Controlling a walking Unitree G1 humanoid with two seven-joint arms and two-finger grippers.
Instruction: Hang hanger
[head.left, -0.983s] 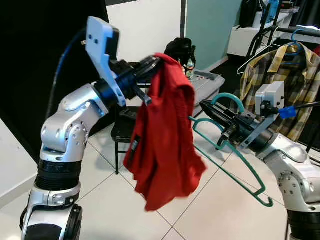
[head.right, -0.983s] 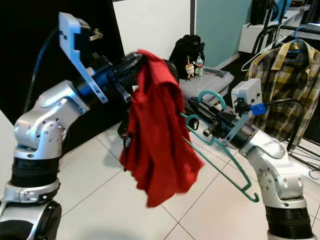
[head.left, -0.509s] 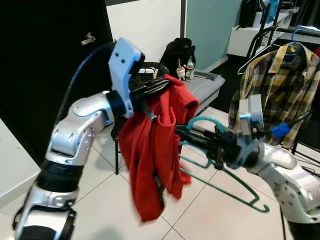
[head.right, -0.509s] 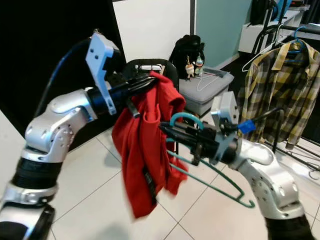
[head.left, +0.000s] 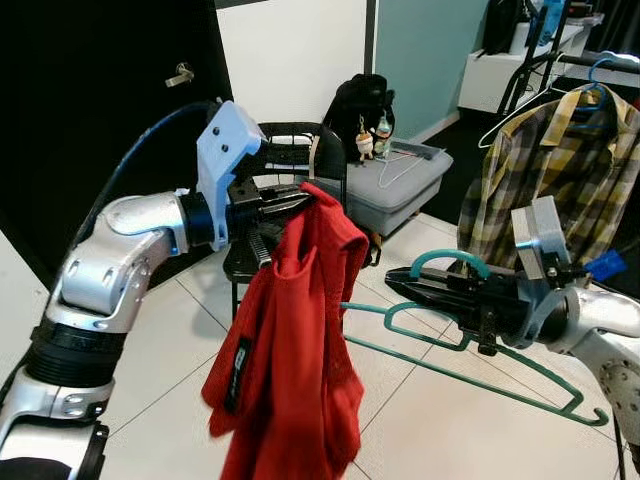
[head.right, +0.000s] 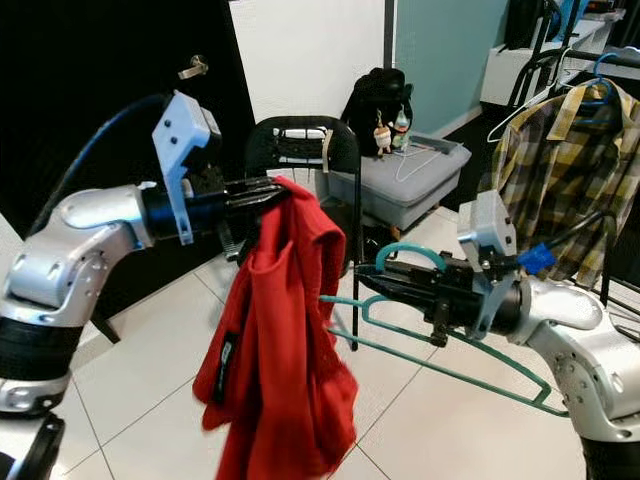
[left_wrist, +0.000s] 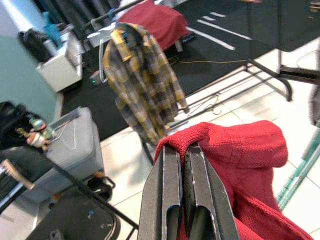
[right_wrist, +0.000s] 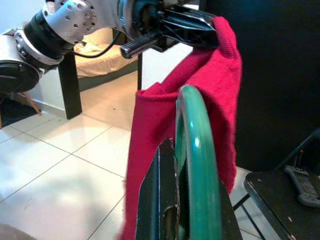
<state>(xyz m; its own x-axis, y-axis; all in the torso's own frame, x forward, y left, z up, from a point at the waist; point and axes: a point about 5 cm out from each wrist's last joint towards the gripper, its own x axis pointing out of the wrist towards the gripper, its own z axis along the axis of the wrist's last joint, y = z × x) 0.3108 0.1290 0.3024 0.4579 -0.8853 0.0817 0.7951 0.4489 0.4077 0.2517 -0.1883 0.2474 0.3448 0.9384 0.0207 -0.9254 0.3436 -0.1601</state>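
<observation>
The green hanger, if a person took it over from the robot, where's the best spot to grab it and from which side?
Probably the long bottom bar of the green hanger, from below: it hangs bare under the right gripper, which pinches the neck beneath the hook, while the red garment crowds the near tip.

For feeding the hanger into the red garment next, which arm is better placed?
Right, probably. The right gripper is shut on the green hanger, its near end just beside the red garment. The left gripper is pinching that garment up, so it can only hold it steady.
</observation>
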